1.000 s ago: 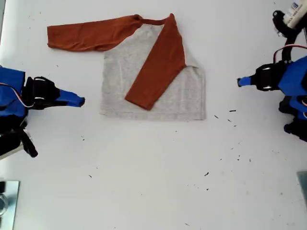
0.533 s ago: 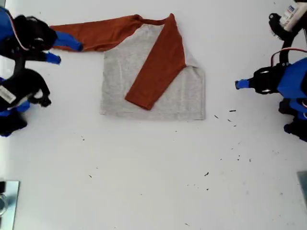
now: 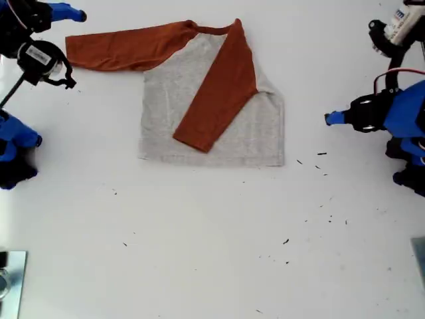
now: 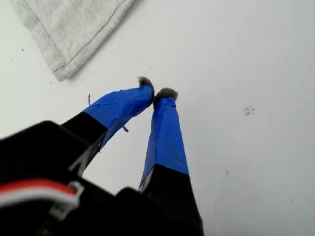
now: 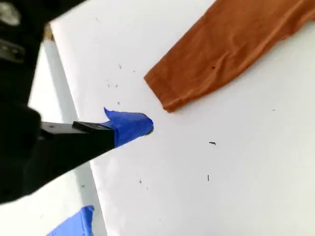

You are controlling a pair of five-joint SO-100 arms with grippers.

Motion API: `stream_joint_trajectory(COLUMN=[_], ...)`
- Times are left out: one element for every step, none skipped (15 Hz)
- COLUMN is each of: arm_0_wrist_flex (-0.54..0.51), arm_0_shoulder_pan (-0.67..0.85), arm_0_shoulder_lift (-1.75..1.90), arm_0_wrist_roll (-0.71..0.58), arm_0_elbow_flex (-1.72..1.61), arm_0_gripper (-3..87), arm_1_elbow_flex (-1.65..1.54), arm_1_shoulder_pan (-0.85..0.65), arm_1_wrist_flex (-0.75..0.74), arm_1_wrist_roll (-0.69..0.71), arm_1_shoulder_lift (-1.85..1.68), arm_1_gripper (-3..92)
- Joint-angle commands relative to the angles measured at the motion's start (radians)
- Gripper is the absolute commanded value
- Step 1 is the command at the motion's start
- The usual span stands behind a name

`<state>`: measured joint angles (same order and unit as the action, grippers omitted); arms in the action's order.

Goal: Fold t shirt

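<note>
Sleeve cuff (image 5: 170,93) is lying just beyond second gripper (image 5: 140,125), nothing held, its opening unclear; first gripper (image 4: 158,93) closed empty; grab risks being missed.

The t shirt (image 3: 211,100) lies flat on the white table (image 3: 212,246) in the exterior view's upper middle — 1 sleeve folded across its body, the other stretched toward that view's left. Bare tabletop runs along every side of it. My first gripper (image 4: 158,92), tips together, sits apart from the grey hem corner with open surface between. My second gripper (image 5: 140,125) hangs just beside the outstretched sleeve's cuff (image 5: 167,93) — nothing lies between them.
</note>
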<state>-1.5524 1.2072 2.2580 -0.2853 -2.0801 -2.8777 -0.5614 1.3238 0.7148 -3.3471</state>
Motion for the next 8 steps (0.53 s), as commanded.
stream_joint_trajectory(arm_0_wrist_flex=[0.092, 0.169, 0.259, 0.339, 0.402, 0.462, 0.515, 0.555], arm_0_shoulder_pan=[0.092, 0.121, 0.144, 0.153, 0.167, 0.178, 0.19, 0.193], arm_0_shoulder_lift=[0.003, -0.023, -0.057, -0.117, -0.193, -0.256, -0.328, -0.399], arm_0_wrist_roll=[0.026, 0.026, 0.025, 0.025, 0.015, -0.002, -0.011, -0.023], arm_0_elbow_flex=[-0.091, -0.16, -0.229, -0.27, -0.278, -0.273, -0.27, -0.258], arm_0_gripper=[45.2, 45.0, 44.7, 44.6, 43.8, 42.2, 42.3, 40.2], arm_1_elbow_flex=[0.02, 0.02, 0.02, 0.02, 0.02, 0.018, 0.017, 0.017], arm_1_shoulder_pan=[0.014, 0.017, 0.02, 0.026, 0.034, 0.044, 0.057, 0.067], arm_1_wrist_flex=[-0.032, -0.032, -0.032, -0.032, -0.032, -0.032, -0.032, -0.029], arm_1_wrist_roll=[0.023, 0.023, 0.023, 0.02, 0.015, 0.009, 0.002, -0.009], arm_1_shoulder_lift=[-0.011, -0.011, -0.011, -0.012, -0.012, -0.012, -0.012, -0.017], arm_1_gripper=[3.5, 3.5, 3.5, 3.5, 3.5, 3.5, 3.5, 3.5])
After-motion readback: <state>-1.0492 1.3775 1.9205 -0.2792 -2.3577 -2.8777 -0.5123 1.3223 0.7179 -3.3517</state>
